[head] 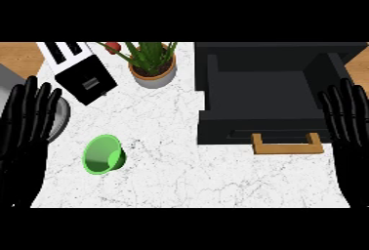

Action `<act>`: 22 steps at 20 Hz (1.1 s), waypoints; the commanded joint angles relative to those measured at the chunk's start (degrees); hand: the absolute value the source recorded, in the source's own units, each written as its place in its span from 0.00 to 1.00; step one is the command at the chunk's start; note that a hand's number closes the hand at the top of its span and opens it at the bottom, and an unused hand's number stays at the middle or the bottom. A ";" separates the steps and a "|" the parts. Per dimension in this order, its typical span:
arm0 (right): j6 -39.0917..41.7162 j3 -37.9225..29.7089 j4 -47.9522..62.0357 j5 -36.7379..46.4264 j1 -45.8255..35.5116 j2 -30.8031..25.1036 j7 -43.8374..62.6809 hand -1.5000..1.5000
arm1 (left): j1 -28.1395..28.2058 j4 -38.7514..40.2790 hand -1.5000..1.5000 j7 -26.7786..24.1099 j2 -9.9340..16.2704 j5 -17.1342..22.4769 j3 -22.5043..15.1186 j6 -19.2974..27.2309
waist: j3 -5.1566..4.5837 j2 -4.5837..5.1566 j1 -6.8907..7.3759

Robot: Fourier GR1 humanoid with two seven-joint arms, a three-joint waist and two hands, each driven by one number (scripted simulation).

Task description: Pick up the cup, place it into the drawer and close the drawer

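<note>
Green cup (102, 154) lies tipped on the desk (187, 171) at eight o'clock, untouched. Drawer (263, 105) stands open at two o'clock, ready to receive it. Left hand (25, 127) and right hand (349, 124) rest at the edges, fingers straight, holding nothing.

The white marble counter (216, 176) carries a green cup (102, 154) near its left edge, a toaster (79, 73), a potted plant (153, 63) and an open black drawer (267, 97) at its right.

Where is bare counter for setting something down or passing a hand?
Bare marble runs along the front edge, from the green cup to below the drawer handle, and up between cup and drawer. The back left is crowded: toaster beside potted plant.
</note>
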 commanded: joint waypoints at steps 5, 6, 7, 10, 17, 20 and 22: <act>0.59 -5.18 -0.58 -2.90 -0.70 -0.72 -1.08 0.00 | 3.70 -3.45 0.00 1.76 -2.03 0.62 -6.73 -3.59 | -0.12 -1.52 0.59; -3.48 -1.34 -1.41 2.90 -1.76 1.84 -0.05 0.00 | 8.66 -4.66 0.00 -2.12 -0.34 5.05 -5.78 -7.92 | -0.17 -1.57 0.96; 1.34 -0.47 -2.05 2.12 -0.04 -2.71 3.76 0.00 | 8.72 -2.83 0.00 5.16 -5.61 10.72 -6.94 -4.13 | -0.24 -1.65 0.82; 1.74 0.04 5.25 3.88 -1.08 -1.48 -2.33 0.00 | 12.75 -3.93 0.00 3.90 -4.43 13.98 -5.07 -5.97 | -0.15 -1.44 1.19; 4.87 -4.61 7.05 0.13 -2.55 -2.91 -3.61 0.00 | 12.81 4.36 0.00 0.80 -2.91 18.75 0.48 -10.43 | -0.14 -1.42 0.73; 2.30 -0.65 1.69 4.06 -4.63 -1.44 3.44 0.00 | 12.49 8.96 0.00 -2.00 -1.87 15.96 3.24 -10.91 | -0.16 -1.45 0.74; 4.37 -4.58 11.43 1.35 -5.21 -1.75 -6.31 0.00 | 15.14 13.11 0.00 -6.80 -2.72 15.37 3.74 -12.39 | -0.14 -1.34 1.05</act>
